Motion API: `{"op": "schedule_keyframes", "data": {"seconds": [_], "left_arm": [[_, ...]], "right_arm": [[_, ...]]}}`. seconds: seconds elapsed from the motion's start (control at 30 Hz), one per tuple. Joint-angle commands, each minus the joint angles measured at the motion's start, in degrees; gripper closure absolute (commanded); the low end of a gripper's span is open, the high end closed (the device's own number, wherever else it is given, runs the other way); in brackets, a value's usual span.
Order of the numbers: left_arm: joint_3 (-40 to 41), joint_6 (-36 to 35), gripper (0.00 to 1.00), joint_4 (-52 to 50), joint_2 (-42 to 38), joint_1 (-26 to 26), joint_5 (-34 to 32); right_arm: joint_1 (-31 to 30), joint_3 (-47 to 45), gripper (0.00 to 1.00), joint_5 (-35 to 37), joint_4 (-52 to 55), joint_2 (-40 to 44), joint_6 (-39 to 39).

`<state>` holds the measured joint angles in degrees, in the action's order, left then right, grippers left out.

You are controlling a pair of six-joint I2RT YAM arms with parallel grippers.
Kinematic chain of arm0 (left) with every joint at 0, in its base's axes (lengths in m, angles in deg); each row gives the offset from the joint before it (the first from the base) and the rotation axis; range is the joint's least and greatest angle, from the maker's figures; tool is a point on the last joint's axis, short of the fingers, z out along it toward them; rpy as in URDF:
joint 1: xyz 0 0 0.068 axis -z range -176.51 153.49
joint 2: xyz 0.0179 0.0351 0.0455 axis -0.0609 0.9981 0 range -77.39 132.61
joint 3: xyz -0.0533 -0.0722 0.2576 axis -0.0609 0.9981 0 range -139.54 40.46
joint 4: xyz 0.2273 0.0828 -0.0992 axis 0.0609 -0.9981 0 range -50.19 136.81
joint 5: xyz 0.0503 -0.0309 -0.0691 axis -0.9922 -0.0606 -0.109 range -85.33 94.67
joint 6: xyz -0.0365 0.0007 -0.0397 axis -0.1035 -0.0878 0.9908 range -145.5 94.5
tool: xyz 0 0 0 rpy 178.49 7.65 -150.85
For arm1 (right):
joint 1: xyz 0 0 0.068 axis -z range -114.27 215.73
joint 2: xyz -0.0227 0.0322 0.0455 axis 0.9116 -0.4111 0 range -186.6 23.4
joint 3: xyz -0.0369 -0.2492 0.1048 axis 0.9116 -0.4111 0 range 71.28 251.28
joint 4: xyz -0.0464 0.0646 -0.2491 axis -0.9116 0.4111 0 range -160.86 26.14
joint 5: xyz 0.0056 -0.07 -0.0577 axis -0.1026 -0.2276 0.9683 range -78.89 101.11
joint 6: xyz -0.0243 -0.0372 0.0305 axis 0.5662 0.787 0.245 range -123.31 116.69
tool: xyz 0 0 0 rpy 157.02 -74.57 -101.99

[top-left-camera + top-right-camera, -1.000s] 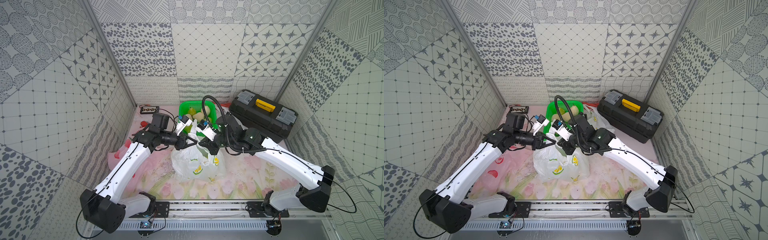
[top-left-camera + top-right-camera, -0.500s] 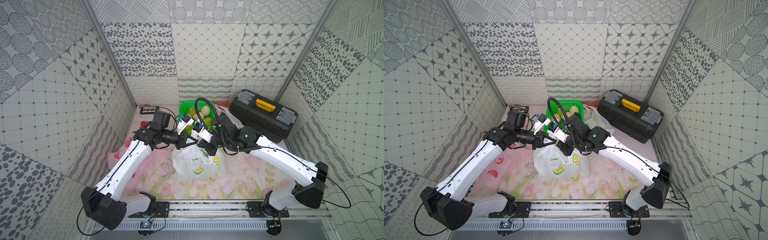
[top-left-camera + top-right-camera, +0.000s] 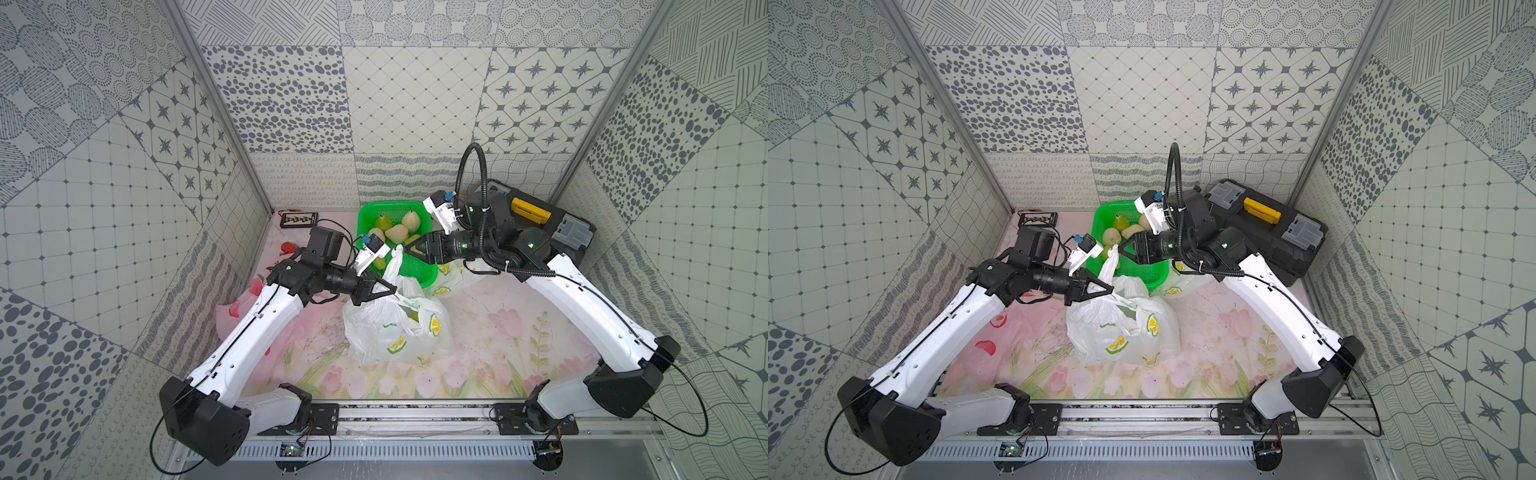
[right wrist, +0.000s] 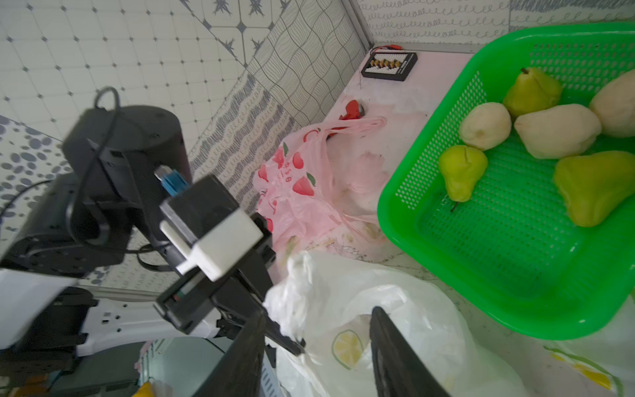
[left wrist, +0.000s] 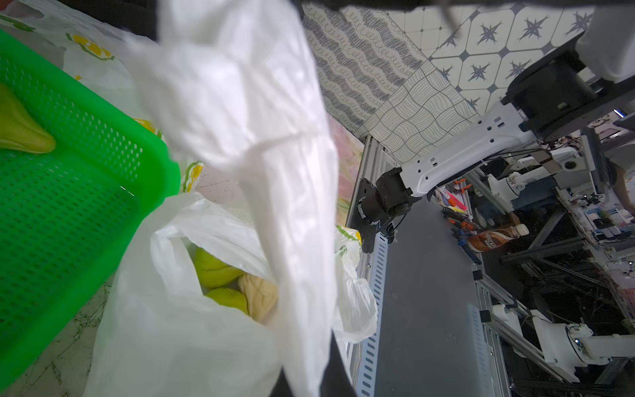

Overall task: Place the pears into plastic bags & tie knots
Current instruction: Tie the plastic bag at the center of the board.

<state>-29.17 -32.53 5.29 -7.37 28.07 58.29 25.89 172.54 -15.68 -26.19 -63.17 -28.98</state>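
In the middle of both top views the lemon-print bag (image 3: 399,336) sits on the bench (image 3: 511,332) with its mouth slack. The left wrist view shows green and cream pears (image 5: 223,278) inside it. The left hand (image 3: 390,288) is clenched low on one handle (image 3: 394,266), so the strip stands up towards the basket (image 3: 430,279), probably to keep it taut and within reach for knotting. The right hand (image 3: 410,250), just right of the handle's tip, has its jaws apart and grips nothing. More pears (image 3: 397,232) lie in the basket at upper centre. A pink bag (image 4: 302,178) lies flat at the left, likely meant for them.
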Motion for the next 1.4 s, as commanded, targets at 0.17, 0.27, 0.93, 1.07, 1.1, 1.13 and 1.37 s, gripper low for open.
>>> {"op": "schedule_keyframes", "data": {"seconds": [0.17, 0.27, 0.93, 1.07, 1.1, 1.13, 1.37], "left_arm": [[-1.0, -2.7, 1.00, 0.6, -0.4, 1.3, -1.8], [-1.0, -3.0, 1.00, 0.4, -0.3, 1.3, -2.4], [-1.5, 7.9, 1.00, 3.8, 3.5, -2.5, -7.3], [-1.2, 9.0, 1.00, 5.6, 3.8, -0.7, -6.1], [-1.0, 9.0, 1.00, 5.7, 3.9, -0.7, -6.1], [-1.0, 9.0, 1.00, 5.7, 4.0, -0.7, -6.1], [-0.1, 9.8, 1.00, 6.9, 4.0, 1.2, -3.8]], "right_arm": [[-1.0, 13.6, 0.55, 0.0, 12.3, -9.6, -2.3], [-1.2, 14.4, 0.63, -1.0, 12.2, -10.3, -2.1], [-7.4, -11.9, 1.00, 4.3, 2.0, 8.2, 8.1], [-11.9, -22.7, 1.00, 4.1, -6.7, 10.8, 4.6], [-12.5, -25.5, 1.00, 4.5, -9.1, 11.2, 3.6], [-12.6, -28.3, 1.00, 4.7, -11.6, 11.2, 2.5], [-12.5, -35.0, 1.00, 4.2, -18.7, 9.3, 1.4]]}}
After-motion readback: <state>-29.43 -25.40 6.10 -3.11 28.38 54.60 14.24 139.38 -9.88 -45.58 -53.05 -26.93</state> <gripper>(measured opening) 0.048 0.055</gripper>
